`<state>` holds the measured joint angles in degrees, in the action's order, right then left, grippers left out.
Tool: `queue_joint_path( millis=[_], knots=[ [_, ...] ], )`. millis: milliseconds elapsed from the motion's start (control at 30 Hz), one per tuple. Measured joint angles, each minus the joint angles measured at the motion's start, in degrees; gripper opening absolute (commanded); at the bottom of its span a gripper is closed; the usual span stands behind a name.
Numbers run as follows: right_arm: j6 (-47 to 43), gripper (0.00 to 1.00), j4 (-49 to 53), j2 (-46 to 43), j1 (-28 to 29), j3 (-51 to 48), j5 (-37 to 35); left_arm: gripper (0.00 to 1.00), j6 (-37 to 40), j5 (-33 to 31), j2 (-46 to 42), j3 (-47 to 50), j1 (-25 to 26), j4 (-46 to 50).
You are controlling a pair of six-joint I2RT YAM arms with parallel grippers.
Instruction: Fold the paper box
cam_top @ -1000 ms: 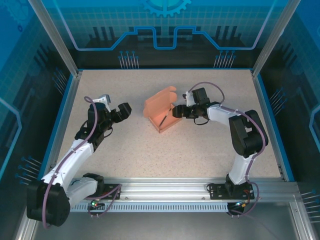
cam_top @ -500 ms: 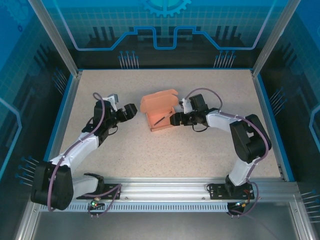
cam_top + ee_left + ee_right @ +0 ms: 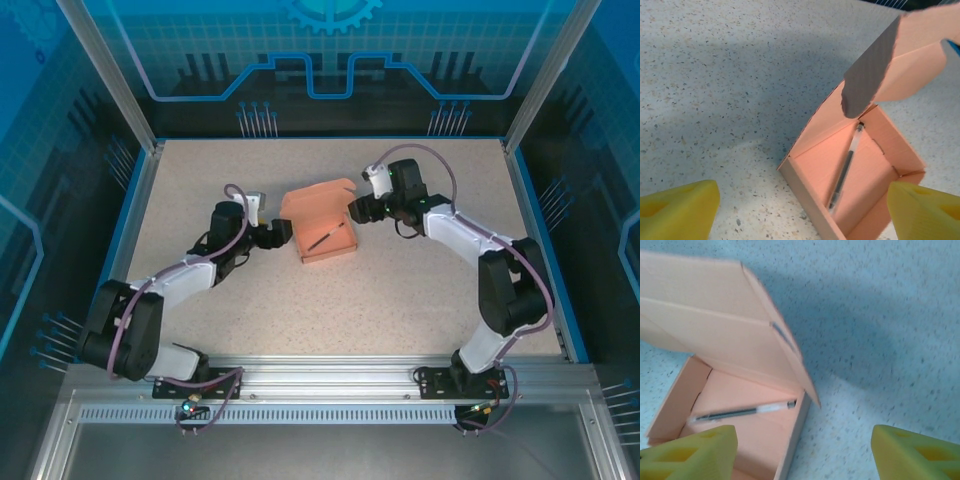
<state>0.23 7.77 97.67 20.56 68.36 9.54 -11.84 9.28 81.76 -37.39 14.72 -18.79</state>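
Cardboard of plain salmon pink makes up the paper box (image 3: 338,245). Its panels are bare in all three views. It sits near the middle of the speckled worktop (image 3: 400,300), between the two arms. The tray is already standing and the lid (image 3: 318,198) is raised from the far wall, tilted back from the opening. A thin pen (image 3: 327,236) lies diagonally on the tray floor; any print on its barrel is too small to read.

The left arm reaches low and long from its base at the near left. Its forearm runs to the right, and the left claw (image 3: 283,232) sits just beside the box's left wall. From the left wrist camera its yellow fingers (image 3: 677,210) stand wide apart, released. The box (image 3: 865,170) and the pen (image 3: 845,170) lie ahead between them, in front of the grey-shadowed lid (image 3: 910,65).

The right arm rises from the near right, then bends left at the elbow. The right claw (image 3: 355,210) is beside the lid's right edge at the box's far right corner. Whether it touches the cardboard I cannot tell. Its yellow fingers (image 3: 920,452) are also spread and released. In its wrist view the open tray (image 3: 755,435) and the pen (image 3: 745,411) lie below the slanting lid (image 3: 705,335).
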Motion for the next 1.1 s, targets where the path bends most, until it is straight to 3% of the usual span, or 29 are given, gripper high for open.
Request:
queue_joint_path(
  millis=[300, 533, 700, 867, 1100],
  knots=[
    [-9.7, 0.61, 2.2, 6.7, 0.0, 7.0, 1.0, 0.77, 6.7, 0.0, 4.4, -3.9, 0.5, -1.4],
    [-13.9, 0.42, 3.4, 8.7, 0.0, 9.3, 2.9, 0.62, 9.7, 0.2, 6.6, -7.0, 0.5, -1.2],
    [-15.4, 0.34, 4.1, 9.9, 0.0, 10.9, 3.4, 0.53, 10.9, 1.3, 8.0, -8.6, 0.6, -0.7],
    [-16.0, 0.27, 4.7, 10.2, 0.0, 11.1, 3.7, 0.36, 11.4, 2.1, 9.3, -10.1, 0.9, 0.4],
    [-16.4, 0.16, 5.2, 10.4, 0.0, 11.1, 4.2, 0.21, 12.1, 2.5, 9.3, -10.2, 1.2, 2.0]
  ],
)
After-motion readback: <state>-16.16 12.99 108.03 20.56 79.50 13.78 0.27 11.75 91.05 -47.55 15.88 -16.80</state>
